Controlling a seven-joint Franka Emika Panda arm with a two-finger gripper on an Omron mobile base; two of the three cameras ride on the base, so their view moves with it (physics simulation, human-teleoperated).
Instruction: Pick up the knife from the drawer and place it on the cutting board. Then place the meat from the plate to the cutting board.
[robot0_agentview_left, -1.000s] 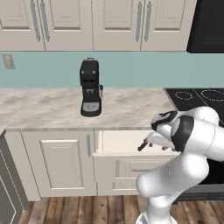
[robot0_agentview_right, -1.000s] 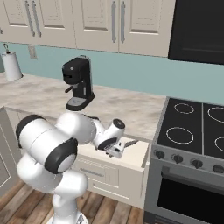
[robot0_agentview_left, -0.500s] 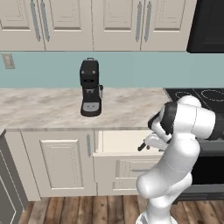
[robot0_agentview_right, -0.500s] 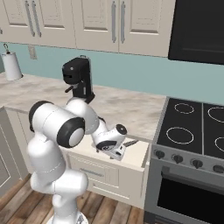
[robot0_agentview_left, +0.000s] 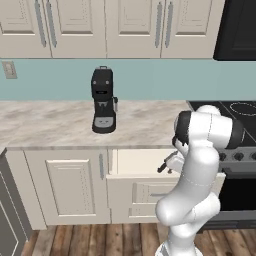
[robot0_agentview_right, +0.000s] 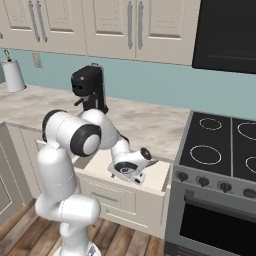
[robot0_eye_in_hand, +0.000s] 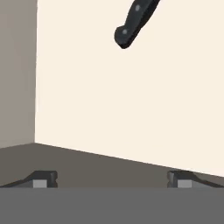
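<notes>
The drawer (robot0_agentview_left: 136, 176) is pulled out under the counter, and its cream floor (robot0_eye_in_hand: 131, 96) spreads across the hand view. The knife lies inside it; its black handle (robot0_eye_in_hand: 134, 21) shows at the top of the hand view and the blade runs off the frame. My gripper (robot0_eye_in_hand: 111, 179) hangs open and empty just above the drawer floor, a good distance short of the handle. From the base views the gripper (robot0_agentview_left: 164, 167) (robot0_agentview_right: 134, 176) dips into the right part of the drawer (robot0_agentview_right: 162, 183). The cutting board, the meat and the plate are out of view.
A black coffee machine (robot0_agentview_left: 103, 100) (robot0_agentview_right: 89, 89) stands on the marble counter (robot0_agentview_left: 50, 125) behind the drawer. The stove (robot0_agentview_right: 220, 150) borders the drawer on the right. A paper towel roll (robot0_agentview_right: 14, 75) stands at the far left. One drawer wall (robot0_eye_in_hand: 17, 74) rises close on the hand view's left.
The arm's elbow has risen and drawn in while the hand sank a little deeper into the drawer. The jaws stayed open.
</notes>
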